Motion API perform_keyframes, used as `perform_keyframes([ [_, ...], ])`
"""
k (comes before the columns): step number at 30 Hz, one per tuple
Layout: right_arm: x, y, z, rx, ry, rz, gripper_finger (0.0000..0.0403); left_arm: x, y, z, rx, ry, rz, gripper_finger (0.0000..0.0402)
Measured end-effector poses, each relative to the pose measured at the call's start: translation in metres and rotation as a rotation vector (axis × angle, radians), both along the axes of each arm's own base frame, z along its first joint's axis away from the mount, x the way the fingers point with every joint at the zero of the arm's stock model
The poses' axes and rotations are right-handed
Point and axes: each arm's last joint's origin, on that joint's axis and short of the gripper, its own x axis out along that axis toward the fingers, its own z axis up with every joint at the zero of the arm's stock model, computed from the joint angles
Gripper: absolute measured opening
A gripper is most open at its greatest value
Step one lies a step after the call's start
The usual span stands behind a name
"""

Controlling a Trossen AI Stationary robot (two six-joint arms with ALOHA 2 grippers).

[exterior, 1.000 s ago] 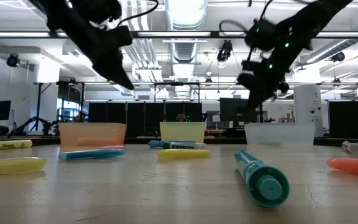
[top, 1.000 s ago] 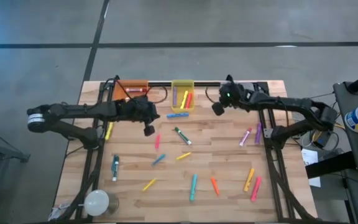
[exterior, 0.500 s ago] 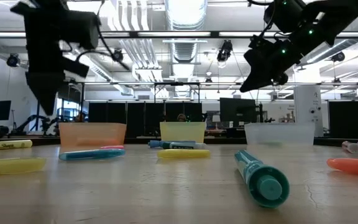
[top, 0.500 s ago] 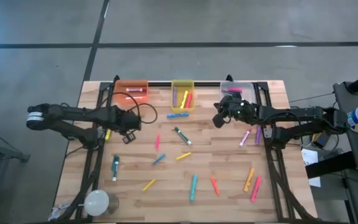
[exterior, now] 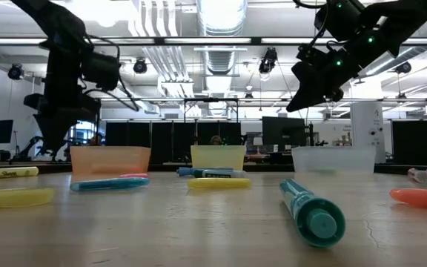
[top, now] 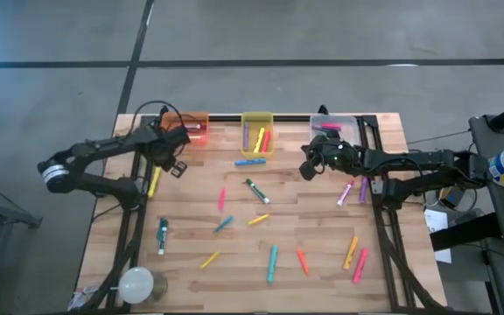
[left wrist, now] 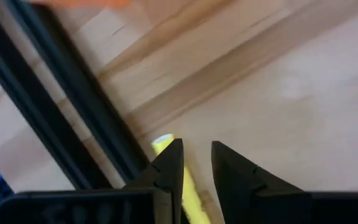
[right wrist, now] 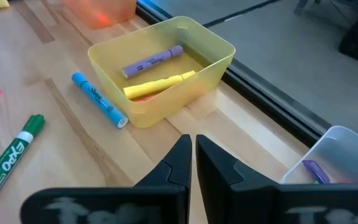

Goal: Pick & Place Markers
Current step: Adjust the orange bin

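I count three bins (top: pixel 257 131) along the desk (top: pixel 322 219) far edge and roughly fifteen markers (top: pixel 255 191) scattered loose. My left tool (top: pixel 176 166), slightly spread, hangs near the far-left corner; my right tool (top: pixel 307 168), pressed together, hovers empty beside the yellow bin.

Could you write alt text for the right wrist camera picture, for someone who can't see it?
A yellow bin on a wooden table holds a purple marker and a yellow marker. A blue marker lies beside it, a green one farther off. The right claw, shut and empty, hangs above the table.
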Motion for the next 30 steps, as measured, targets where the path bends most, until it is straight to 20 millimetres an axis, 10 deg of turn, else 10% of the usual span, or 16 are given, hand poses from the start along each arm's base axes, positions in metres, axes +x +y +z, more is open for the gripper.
perform_keyframes([
  [30, -0.003, 0.001, -0.005, 0.02, 0.061, 0.014, 0.0018, 0.001, 0.034, -0.058, -0.226, 0.299, 0.039, 0.0079],
])
